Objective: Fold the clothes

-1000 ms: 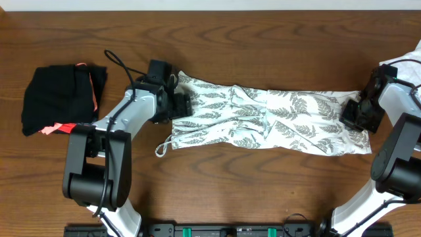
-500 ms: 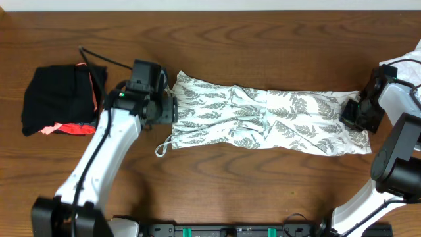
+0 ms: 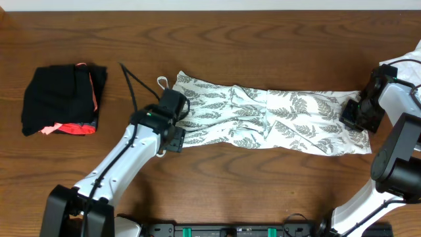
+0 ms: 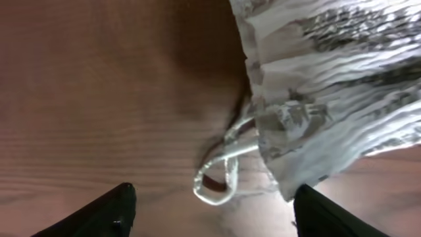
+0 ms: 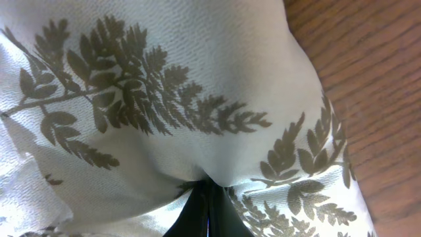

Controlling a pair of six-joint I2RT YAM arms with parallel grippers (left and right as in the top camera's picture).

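The clothes are a white dress with a fern-leaf print [image 3: 270,118], lying lengthwise across the middle of the table. My left gripper [image 3: 172,138] is over its near-left corner. In the left wrist view that gripper [image 4: 214,220] is open. Its two black fingertips [image 4: 108,210] straddle a thin white strap loop [image 4: 214,181] lying on the wood beside the dress hem [image 4: 309,131]. Another strap [image 3: 162,81] curls at the far-left corner. My right gripper [image 3: 358,115] is at the dress's right end, shut [image 5: 207,201] on a pinch of the printed fabric [image 5: 164,99].
A black bundle with coral-pink trim [image 3: 62,99] sits at the left of the table. A plain white cloth [image 3: 409,66] pokes in at the right edge behind the right arm. Bare wood [image 3: 263,191] lies in front of the dress.
My left arm has swung from the dress's far-left corner to its near-left corner, above the strap loop, uncovering the far strap. The right arm and the dress have stayed put.
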